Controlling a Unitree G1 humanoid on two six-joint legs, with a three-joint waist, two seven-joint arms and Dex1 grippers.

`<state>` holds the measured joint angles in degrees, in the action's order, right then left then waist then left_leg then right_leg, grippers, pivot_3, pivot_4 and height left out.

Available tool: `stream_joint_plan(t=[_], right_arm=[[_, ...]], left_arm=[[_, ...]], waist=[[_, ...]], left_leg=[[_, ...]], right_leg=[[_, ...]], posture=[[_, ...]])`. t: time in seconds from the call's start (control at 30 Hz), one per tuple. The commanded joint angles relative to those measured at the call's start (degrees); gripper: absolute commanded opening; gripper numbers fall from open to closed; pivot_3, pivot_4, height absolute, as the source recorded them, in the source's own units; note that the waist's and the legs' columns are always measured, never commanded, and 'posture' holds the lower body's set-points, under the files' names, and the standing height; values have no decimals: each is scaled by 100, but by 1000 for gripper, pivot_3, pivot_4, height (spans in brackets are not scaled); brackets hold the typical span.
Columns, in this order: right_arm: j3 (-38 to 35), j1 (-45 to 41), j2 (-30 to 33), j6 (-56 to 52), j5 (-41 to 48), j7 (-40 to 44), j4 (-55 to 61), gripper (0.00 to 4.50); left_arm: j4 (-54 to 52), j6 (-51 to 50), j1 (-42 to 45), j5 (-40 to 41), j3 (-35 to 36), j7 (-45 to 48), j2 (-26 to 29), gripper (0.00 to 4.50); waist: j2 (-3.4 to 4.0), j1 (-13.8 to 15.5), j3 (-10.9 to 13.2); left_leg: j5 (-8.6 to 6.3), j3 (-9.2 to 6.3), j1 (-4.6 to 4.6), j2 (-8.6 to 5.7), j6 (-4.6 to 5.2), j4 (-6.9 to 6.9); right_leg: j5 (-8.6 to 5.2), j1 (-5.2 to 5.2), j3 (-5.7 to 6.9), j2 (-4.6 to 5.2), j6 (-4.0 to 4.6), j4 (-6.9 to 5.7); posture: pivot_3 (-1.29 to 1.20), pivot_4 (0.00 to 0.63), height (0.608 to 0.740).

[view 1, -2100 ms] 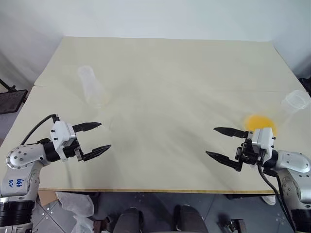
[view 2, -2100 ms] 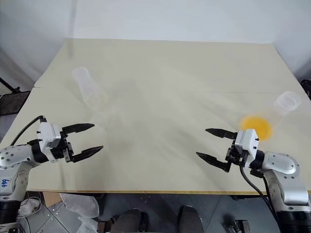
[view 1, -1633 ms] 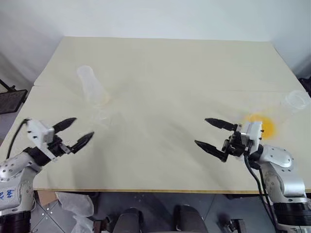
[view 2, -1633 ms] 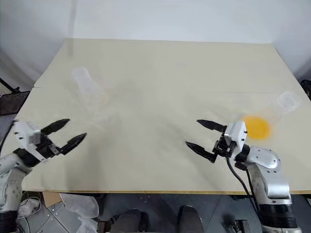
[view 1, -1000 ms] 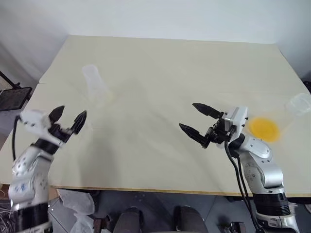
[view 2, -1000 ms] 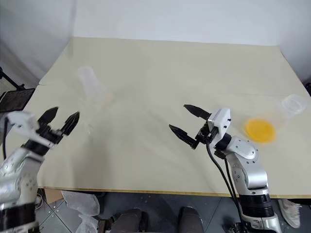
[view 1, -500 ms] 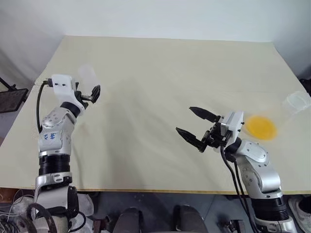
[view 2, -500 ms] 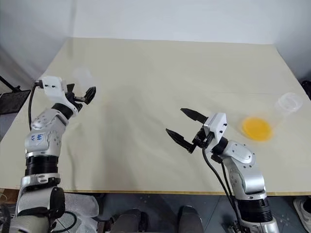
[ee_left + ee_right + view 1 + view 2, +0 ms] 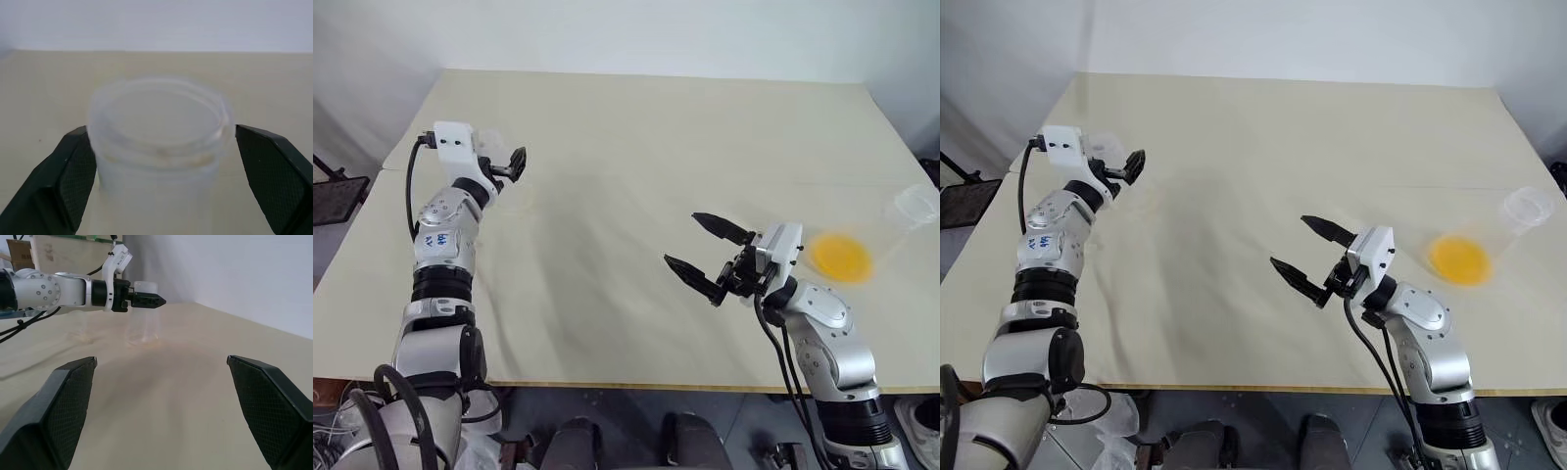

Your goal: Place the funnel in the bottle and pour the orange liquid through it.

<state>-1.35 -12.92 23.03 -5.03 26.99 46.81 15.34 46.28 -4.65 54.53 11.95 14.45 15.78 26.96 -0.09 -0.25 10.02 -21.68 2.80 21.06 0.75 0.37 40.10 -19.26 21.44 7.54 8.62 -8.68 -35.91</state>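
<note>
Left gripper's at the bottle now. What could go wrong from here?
1. The open left gripper straddles the bottle right at its rim; closing that high could tip it or let it slip.
2. The flask holding the orange liquid stands by the right edge of the table, apart from the open right gripper; a careless reach could knock it off.

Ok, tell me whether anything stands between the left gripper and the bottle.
Nothing visible does. The left gripper is open, and its fingers already flank the bottle near its mouth. The table around them is bare except for the clear funnel.
</note>
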Motion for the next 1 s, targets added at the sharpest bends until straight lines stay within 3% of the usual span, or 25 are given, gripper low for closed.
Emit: stream_joint_plan(t=[0.03, 0.2, 0.23, 0.4, 0.67, 0.87, 1.0], right_arm=[[-81, 71, 1, 98, 37, -73, 291, 4500], [-108, 134, -1, 142, 13, -148, 321, 4500], [-108, 154, 2, 160, 2, -156, 322, 4500], [-188, 348, 75, 247, -71, -198, 351, 4500], [-931, 1141, 559, 212, -3, -275, 752, 4500], [-1809, 2161, 801, 209, 94, -388, 1190, 4500], [-1938, 2390, 759, 204, 76, -533, 1398, 4500]], left_arm=[[246, 242, 249, -99, -6, 97, 137, 4045], [375, 489, 342, -58, 46, 277, 157, 2642], [349, 562, 355, -40, 58, 313, 146, 2537], [-133, 757, 305, 251, -8, 1137, -48, 2536], [-1918, -241, -131, 636, -1159, 3352, -550, 2536], [-1764, -15, -52, 303, -2136, 4336, -1289, 2536], [-1220, 275, 116, 236, -2197, 4342, -1725, 2536]], waist=[[0, -3, 0], [0, -3, 0], [0, -4, 0], [-1, 19, 1], [-3, 15, 2], [-4, 40, 2], [-3, 20, 2]], left_leg=[[0, -1, 3, 0, 0, -1], [0, -1, 4, 0, 0, -1], [0, -1, 4, 1, 0, -1], [0, -6, 8, -2, 0, 0], [0, -12, 14, -6, 0, 0], [0, 5, 10, -3, 0, 5], [1, 17, 7, 2, 2, 9]], right_leg=[[0, 2, 4, 0, 0, 0], [0, 3, 5, 0, 0, -1], [0, 3, 5, 0, 0, -1], [0, 3, 6, 2, 0, -2], [0, 1, 9, 4, -1, -1], [0, 1, 3, 3, -1, 0], [0, 1, -2, 2, -1, 4]], posture=[[0, 150, 740], [0, 150, 740], [0, 150, 740], [0, 150, 740], [0, 150, 740], [0, 150, 740], [0, 150, 740]])
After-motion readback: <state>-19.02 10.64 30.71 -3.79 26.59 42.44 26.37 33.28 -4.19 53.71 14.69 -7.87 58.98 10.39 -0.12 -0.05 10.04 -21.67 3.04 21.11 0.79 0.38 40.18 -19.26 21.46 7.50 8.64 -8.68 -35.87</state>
